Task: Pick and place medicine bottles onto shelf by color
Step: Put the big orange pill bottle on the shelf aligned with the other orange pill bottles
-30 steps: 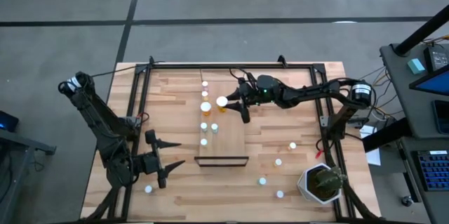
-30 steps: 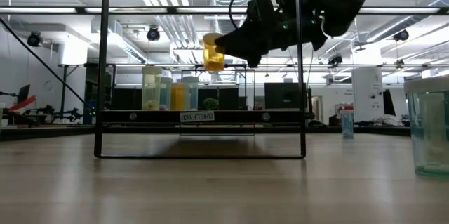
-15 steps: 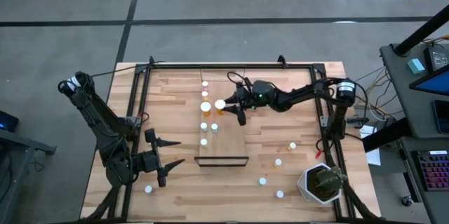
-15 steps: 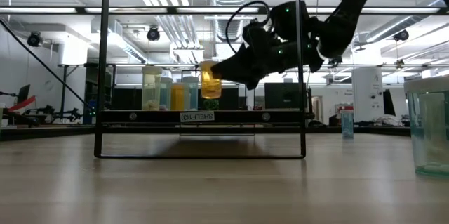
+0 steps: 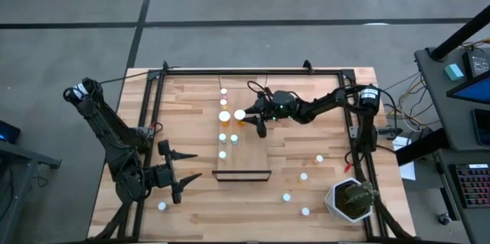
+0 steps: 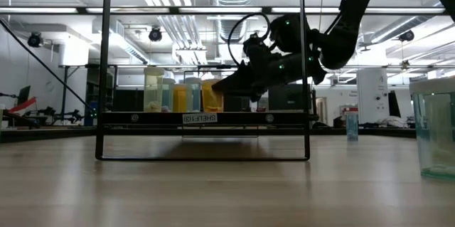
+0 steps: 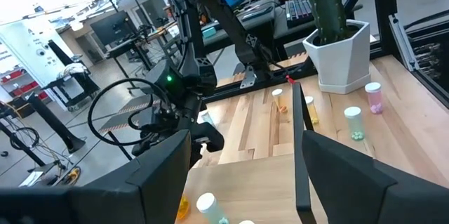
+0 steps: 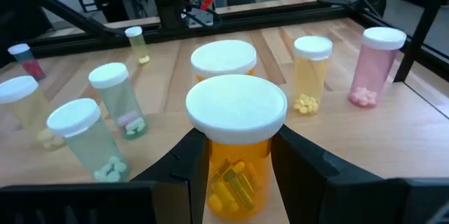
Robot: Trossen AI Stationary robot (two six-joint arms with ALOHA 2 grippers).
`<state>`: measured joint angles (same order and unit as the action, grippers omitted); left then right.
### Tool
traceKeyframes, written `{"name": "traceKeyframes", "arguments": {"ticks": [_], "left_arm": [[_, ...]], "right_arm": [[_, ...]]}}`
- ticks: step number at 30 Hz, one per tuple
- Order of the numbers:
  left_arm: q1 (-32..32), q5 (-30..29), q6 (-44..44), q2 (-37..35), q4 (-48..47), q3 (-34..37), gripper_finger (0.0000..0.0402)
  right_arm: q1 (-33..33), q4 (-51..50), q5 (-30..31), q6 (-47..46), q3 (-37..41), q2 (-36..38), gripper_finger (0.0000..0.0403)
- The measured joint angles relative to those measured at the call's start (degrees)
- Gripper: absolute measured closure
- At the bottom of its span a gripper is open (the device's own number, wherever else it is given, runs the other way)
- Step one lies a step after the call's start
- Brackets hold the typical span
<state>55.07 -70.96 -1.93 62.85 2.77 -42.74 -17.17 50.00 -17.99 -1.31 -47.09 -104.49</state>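
The right hand (image 5: 246, 115) is pinching an orange bottle (image 8: 235, 150) with a white cap between its two fingers (image 8: 188, 164), over the far part of the shelf (image 5: 249, 152). This bottle is low, just beside another orange bottle (image 5: 224, 117) standing on the shelf. Greenish bottles (image 8: 88, 140) stand near on the same plank. The left hand (image 5: 186, 171) waits with fingers spread over the counter (image 5: 191, 91), well apart from the shelf.

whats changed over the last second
The right gripper, shut on the orange bottle, has lowered it to the shelf beside the other bottles. The left gripper stayed open and parked; loose bottles unmoved.
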Motion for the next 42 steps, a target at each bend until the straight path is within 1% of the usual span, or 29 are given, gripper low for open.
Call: {"name": "traceKeyframes", "arguments": {"ticks": [13, 20, 27, 31, 36, 42], "left_arm": [[0.0, 0.0, 0.0, 0.0, 0.9, 0.0, 0.0146], [0.0, 0.0, -0.1, 0.0, 1.3, 0.0, 0.0146], [0.0, 0.0, -0.4, 0.0, 1.4, 0.0, 0.0146], [0.0, 0.0, -0.4, -0.2, 1.5, 0.0, 0.0146], [0.0, 0.0, -0.4, -0.4, 1.6, 0.0, 0.0146], [0.0, 0.0, -0.4, -0.4, 1.6, 0.0, 0.0146]], "right_arm": [[1.1, -0.1, 0.0, 2.6, -1.0, -0.9, 0.0280], [0.9, -0.2, 0.1, 2.4, -1.0, -0.9, 0.0279], [0.9, -1.2, 0.3, 2.6, -1.0, -1.4, 0.0250], [0.9, -1.1, 1.8, 2.6, -1.0, -1.5, 0.0231], [0.9, -1.4, 2.0, 2.4, -1.0, -1.5, 0.0209], [0.9, -1.7, 1.7, 2.4, -1.0, -1.6, 0.0203]]}}
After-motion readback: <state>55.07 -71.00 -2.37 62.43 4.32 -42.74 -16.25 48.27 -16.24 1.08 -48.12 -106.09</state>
